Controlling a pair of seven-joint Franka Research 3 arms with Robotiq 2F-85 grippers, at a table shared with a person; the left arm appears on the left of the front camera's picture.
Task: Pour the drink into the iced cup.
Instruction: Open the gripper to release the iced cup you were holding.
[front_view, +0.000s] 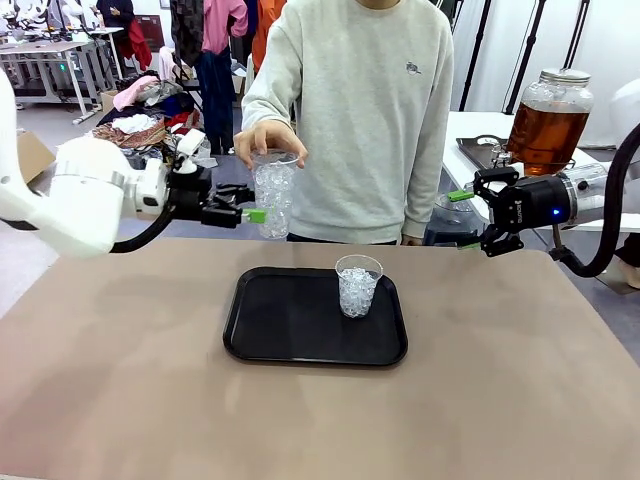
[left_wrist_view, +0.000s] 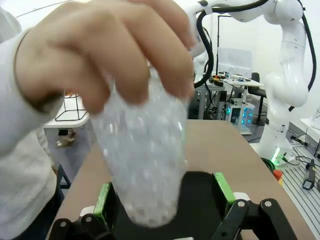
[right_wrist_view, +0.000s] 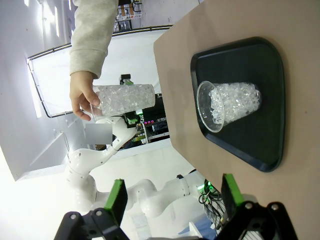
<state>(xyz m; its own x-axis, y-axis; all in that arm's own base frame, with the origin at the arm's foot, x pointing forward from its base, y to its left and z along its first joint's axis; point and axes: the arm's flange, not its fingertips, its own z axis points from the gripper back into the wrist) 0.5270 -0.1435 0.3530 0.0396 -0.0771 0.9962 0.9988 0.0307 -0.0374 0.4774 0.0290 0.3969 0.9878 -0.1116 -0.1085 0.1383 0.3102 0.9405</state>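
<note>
A clear cup full of ice (front_view: 358, 285) stands on the black tray (front_view: 290, 340) at mid-table; the right wrist view looks down on this cup (right_wrist_view: 230, 105) and its tray (right_wrist_view: 250, 60). A person's hand (front_view: 265, 138) grips a second ice-filled cup (front_view: 272, 195) from above, over the table's far edge. My left gripper (front_view: 255, 203) is open, and that cup (left_wrist_view: 142, 160) hangs between its green pads (left_wrist_view: 102, 202) under the hand (left_wrist_view: 100, 55). My right gripper (front_view: 465, 220) is open and empty at the far right. The amber drink fills a large glass jar (front_view: 545, 125) behind it.
The person stands at the far side, behind the tray. The jar sits on a white side table (front_view: 480, 130) beyond the table's back right corner. Bare brown tabletop (front_view: 150, 400) surrounds the tray. Another white arm (left_wrist_view: 290, 65) stands farther off.
</note>
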